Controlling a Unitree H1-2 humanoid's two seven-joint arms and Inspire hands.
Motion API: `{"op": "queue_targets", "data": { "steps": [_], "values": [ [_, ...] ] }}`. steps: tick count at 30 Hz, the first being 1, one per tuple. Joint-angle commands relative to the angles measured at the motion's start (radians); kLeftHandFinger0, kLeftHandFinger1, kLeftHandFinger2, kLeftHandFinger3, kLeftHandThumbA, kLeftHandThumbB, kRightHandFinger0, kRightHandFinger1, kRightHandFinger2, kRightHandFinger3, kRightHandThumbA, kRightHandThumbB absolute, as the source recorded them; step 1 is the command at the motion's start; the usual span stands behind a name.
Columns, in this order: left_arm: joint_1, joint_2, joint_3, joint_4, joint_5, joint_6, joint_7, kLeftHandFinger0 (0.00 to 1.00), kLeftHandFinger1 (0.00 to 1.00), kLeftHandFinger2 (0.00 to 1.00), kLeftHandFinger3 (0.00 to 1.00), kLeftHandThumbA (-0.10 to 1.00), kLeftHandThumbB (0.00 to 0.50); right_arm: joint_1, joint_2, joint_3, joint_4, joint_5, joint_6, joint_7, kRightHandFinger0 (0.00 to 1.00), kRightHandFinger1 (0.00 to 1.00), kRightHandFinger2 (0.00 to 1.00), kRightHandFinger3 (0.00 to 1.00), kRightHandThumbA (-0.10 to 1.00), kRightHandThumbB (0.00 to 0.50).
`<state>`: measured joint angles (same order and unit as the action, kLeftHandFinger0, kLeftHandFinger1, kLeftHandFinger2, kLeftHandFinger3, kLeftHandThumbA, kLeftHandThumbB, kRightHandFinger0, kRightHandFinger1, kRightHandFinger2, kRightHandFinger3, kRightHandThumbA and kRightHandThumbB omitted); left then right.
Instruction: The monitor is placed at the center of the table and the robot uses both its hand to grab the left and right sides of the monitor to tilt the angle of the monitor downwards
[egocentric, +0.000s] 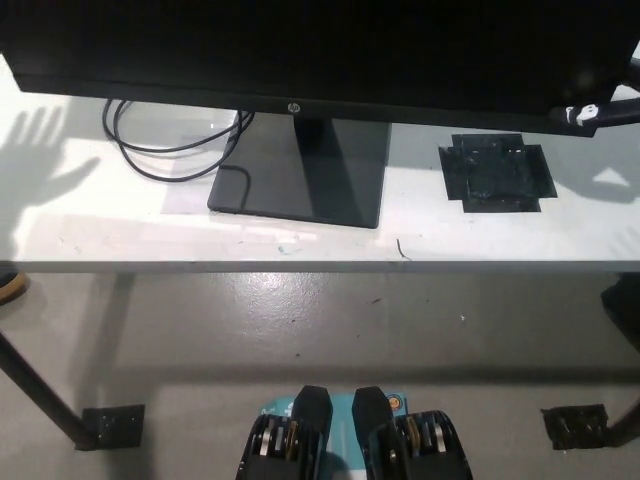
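Note:
The black monitor (320, 50) fills the top of the head view, its lower bezel with a small logo above the black stand base (300, 185) on the white table (150, 240). Only a small black and white part of my right hand (588, 114) shows, at the monitor's lower right corner against the bezel. Its fingers are hidden. My left hand is out of view. A hand-shaped shadow lies on the table at the far left, and another shadow lies at the far right.
A black cable (170, 150) loops on the table left of the stand. A black taped patch (497, 172) lies right of the stand. A table leg (40, 400) and tape pieces (112, 425) are on the floor below.

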<state>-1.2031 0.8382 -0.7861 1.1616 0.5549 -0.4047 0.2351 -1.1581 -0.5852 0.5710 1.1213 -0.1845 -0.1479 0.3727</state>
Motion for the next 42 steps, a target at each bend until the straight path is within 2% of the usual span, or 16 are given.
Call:
{"op": "queue_targets", "data": {
  "steps": [1,3,15,21,25,28,29,30,31,32,35,36,39,40,41,42],
  "values": [
    [-0.256,-0.194,-0.285,0.175,0.400,0.137,0.125,1.00,1.00,1.00,1.00,0.86,0.406,-0.321,0.144,0.346,0.179,-0.544,-0.067,-0.758,1.00,1.00,1.00,1.00,0.51,0.500],
    [-0.270,-0.203,-0.296,0.182,0.394,0.149,0.106,1.00,1.00,1.00,1.00,0.90,0.402,-0.330,0.149,0.366,0.185,-0.550,-0.052,-0.792,1.00,1.00,1.00,1.00,0.50,0.500],
    [-0.286,-0.237,-0.330,0.217,0.358,0.157,0.185,1.00,1.00,1.00,1.00,0.81,0.400,-0.339,0.166,0.442,0.224,-0.516,0.030,-0.888,1.00,1.00,1.00,1.00,0.54,0.500],
    [-0.265,-0.227,-0.304,0.219,0.301,0.142,0.135,1.00,1.00,1.00,1.00,0.84,0.384,-0.285,0.157,0.397,0.217,-0.434,-0.010,-0.922,1.00,1.00,1.00,1.00,0.55,0.500],
    [-0.204,-0.198,-0.149,0.199,0.118,0.055,0.050,1.00,1.00,1.00,1.00,0.85,0.361,-0.205,0.140,0.199,0.124,-0.239,-0.151,-0.779,1.00,1.00,1.00,1.00,0.67,0.500],
    [-0.188,-0.192,-0.121,0.194,0.092,0.036,0.046,1.00,1.00,1.00,1.00,0.86,0.359,-0.185,0.134,0.160,0.098,-0.208,-0.175,-0.752,1.00,1.00,1.00,1.00,0.67,0.500],
    [-0.094,-0.173,0.048,0.163,-0.108,-0.035,-0.029,1.00,1.00,1.00,1.00,0.86,0.381,-0.026,0.073,-0.007,-0.165,-0.042,-0.205,-0.566,1.00,1.00,1.00,1.00,0.75,0.481],
    [-0.083,-0.171,0.073,0.160,-0.126,-0.043,-0.039,1.00,1.00,1.00,1.00,0.86,0.382,-0.006,0.067,-0.033,-0.198,-0.028,-0.208,-0.544,1.00,1.00,1.00,1.00,0.75,0.482],
    [-0.008,-0.159,0.180,0.110,-0.247,-0.051,-0.110,1.00,1.00,1.00,1.00,0.85,0.410,0.111,0.030,-0.103,-0.363,0.053,-0.198,-0.462,1.00,1.00,1.00,1.00,0.80,0.483],
    [0.081,-0.134,0.264,0.016,-0.361,-0.052,-0.156,1.00,1.00,1.00,1.00,0.82,0.407,0.217,-0.007,-0.158,-0.511,0.133,-0.165,-0.394,1.00,1.00,1.00,1.00,0.89,0.499],
    [0.117,-0.126,0.317,-0.038,-0.372,-0.038,-0.180,1.00,1.00,1.00,1.00,0.82,0.407,0.255,-0.007,-0.203,-0.568,0.134,-0.134,-0.361,1.00,1.00,1.00,1.00,0.89,0.500],
    [0.298,-0.062,0.377,-0.281,-0.507,-0.001,-0.200,1.00,1.00,1.00,1.00,0.84,0.333,0.412,-0.064,-0.284,-0.744,0.326,-0.136,-0.273,1.00,1.00,1.00,1.00,0.90,0.500],
    [0.427,-0.022,0.432,-0.473,-0.546,0.055,-0.198,1.00,1.00,1.00,1.00,0.89,0.316,0.500,-0.091,-0.345,-0.836,0.442,-0.160,-0.194,1.00,1.00,1.00,1.00,0.89,0.500],
    [0.523,0.007,0.462,-0.602,-0.573,0.071,-0.168,1.00,1.00,1.00,1.00,0.93,0.306,0.566,-0.113,-0.389,-0.901,0.579,-0.149,-0.115,1.00,1.00,1.00,1.00,0.84,0.491],
    [0.609,0.029,0.492,-0.706,-0.594,0.082,-0.140,1.00,1.00,1.00,1.00,0.98,0.322,0.630,-0.140,-0.424,-0.964,0.674,-0.151,-0.070,1.00,1.00,1.00,1.00,0.84,0.498],
    [0.620,0.025,0.510,-0.720,-0.590,0.091,-0.149,1.00,1.00,1.00,1.00,0.98,0.322,0.637,-0.138,-0.436,-0.972,0.677,-0.144,-0.062,1.00,1.00,1.00,1.00,0.84,0.500]
  ]
}}
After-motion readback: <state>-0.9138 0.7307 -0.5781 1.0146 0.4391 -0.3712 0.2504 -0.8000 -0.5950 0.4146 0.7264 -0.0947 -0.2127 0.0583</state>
